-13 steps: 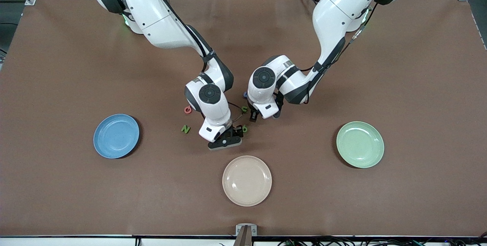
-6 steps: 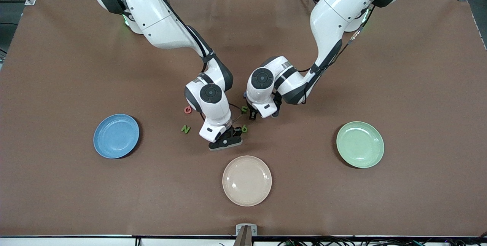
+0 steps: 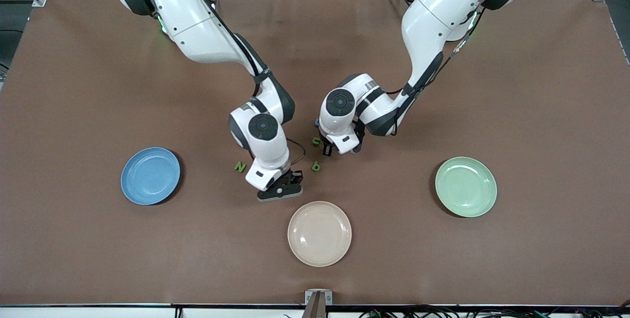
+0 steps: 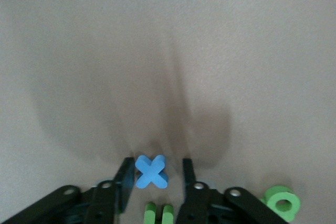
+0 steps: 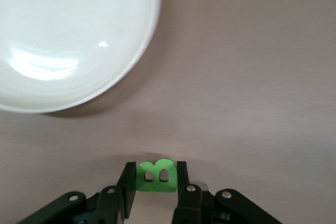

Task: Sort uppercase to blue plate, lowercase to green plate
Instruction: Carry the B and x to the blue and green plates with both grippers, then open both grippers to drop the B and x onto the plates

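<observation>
Since a second ago the right gripper has lifted the green B, pinched between its fingers, over the brown table just beside the cream plate. The left gripper straddles the blue x, one finger close to it, the other apart. Green N lies toward the blue plate; the green plate sits toward the left arm's end.

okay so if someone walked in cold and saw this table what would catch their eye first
Both arms meet over the letter cluster mid-table. The right tool is shut on the green B, up beside the cream plate; the left tool straddles the blue x. The blue plate and green plate hold no letters.
</observation>
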Motion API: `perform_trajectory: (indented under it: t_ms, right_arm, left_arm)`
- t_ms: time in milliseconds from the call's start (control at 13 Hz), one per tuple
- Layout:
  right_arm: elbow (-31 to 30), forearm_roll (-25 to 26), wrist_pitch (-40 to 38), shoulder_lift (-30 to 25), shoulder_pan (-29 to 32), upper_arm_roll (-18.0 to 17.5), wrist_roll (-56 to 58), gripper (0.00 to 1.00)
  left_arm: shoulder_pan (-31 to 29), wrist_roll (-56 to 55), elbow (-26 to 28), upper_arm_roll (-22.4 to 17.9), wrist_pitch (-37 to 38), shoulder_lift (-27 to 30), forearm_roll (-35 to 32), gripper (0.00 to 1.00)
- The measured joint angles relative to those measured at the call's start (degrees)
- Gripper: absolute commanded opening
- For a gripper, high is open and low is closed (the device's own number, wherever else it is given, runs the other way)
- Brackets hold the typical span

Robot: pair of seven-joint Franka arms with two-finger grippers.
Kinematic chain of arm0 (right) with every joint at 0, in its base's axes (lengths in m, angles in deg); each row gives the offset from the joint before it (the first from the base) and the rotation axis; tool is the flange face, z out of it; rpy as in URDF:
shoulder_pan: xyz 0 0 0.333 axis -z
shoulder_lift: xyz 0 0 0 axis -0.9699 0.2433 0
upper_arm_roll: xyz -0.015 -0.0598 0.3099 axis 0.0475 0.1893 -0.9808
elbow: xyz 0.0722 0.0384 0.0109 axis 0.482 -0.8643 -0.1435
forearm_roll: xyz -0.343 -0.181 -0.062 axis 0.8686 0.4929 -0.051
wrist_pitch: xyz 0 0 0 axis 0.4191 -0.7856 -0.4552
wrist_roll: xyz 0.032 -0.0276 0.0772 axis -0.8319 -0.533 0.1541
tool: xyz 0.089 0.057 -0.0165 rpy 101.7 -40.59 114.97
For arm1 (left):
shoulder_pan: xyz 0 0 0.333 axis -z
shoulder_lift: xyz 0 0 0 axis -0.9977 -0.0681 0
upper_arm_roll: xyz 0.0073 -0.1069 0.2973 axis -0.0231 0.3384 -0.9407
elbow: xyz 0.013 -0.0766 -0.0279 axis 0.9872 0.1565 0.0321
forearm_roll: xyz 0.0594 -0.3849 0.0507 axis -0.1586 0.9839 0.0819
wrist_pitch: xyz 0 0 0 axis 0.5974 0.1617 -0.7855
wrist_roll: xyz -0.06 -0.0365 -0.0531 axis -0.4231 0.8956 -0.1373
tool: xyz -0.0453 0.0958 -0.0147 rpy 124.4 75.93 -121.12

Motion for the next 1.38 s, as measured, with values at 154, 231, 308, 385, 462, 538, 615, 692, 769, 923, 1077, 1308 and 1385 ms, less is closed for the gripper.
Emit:
perform_trajectory:
  t_ms: [154, 231, 308, 385, 462, 538, 615, 692, 769, 923, 1077, 1308, 1385]
  right_arm:
    - [0.04, -0.02, -5.58, -2.77, 3.22, 0.13, 3.70, 0.07]
    - [0.05, -0.05, -8.56, -4.11, 5.35, 0.15, 6.04, 0.07]
    - [-0.01, -0.06, -11.35, -5.34, 7.72, 0.17, 8.73, 0.07]
    - [-0.30, -0.09, -13.30, -6.31, 10.12, 0.17, 11.73, 0.07]
    - [-1.05, -0.11, -14.34, -7.20, 12.73, 0.17, 14.73, 0.07]
    - [-2.17, -0.13, -14.81, -8.00, 15.40, 0.16, 17.52, 0.07]
    - [-3.51, -0.13, -14.87, -8.64, 17.85, 0.13, 19.98, 0.07]
    - [-4.68, -0.13, -14.98, -9.07, 20.27, 0.08, 22.39, 0.07]
    - [-5.65, -0.13, -15.47, -9.38, 22.42, 0.07, 24.62, 0.07]
    - [-6.82, -0.14, -17.51, -9.69, 26.71, -0.03, 29.00, 0.09]
    - [-7.60, -0.14, -19.02, -9.73, 30.53, -0.28, 32.46, 0.12]
    - [-11.53, -0.15, -19.77, -9.76, 33.98, -0.63, 34.36, 0.45]
    - [-13.27, -0.15, -19.77, -9.75, 34.55, -0.75, 34.37, 0.58]
  left_arm:
    - [-0.36, 0.06, -0.32, -0.10, 0.01, 0.04, -0.14, 0.00]
    - [-0.68, 0.37, -0.64, -0.22, 0.02, 0.24, -0.48, 0.00]
    - [-1.25, 1.37, -0.95, -0.44, 0.15, 0.78, -0.83, 0.00]
    - [-2.10, 2.81, -1.10, -0.58, 0.49, 1.63, -1.10, 0.00]
    - [-3.02, 3.85, -1.18, -0.66, 0.65, 2.59, -1.87, 0.00]
    - [-4.05, 4.38, -1.28, -0.71, 0.77, 3.57, -3.68, 0.00]
    - [-5.27, 5.05, -1.37, -0.71, 1.11, 4.56, -5.32, 0.00]
    - [-6.59, 6.90, -1.41, -0.73, 1.91, 5.49, -6.15, 0.00]
    - [-7.95, 9.66, -1.43, -0.75, 3.12, 6.27, -6.38, 0.00]
    - [-10.84, 16.60, -1.45, -0.75, 6.11, 7.58, -6.48, 0.00]
    - [-13.96, 23.95, -1.46, -0.70, 8.61, 8.89, -6.48, 0.00]
    - [-19.18, 36.53, -1.46, -0.57, 12.25, 10.74, -6.48, 0.00]
    - [-20.83, 40.60, -1.45, -0.55, 13.48, 11.04, -6.48, 0.00]
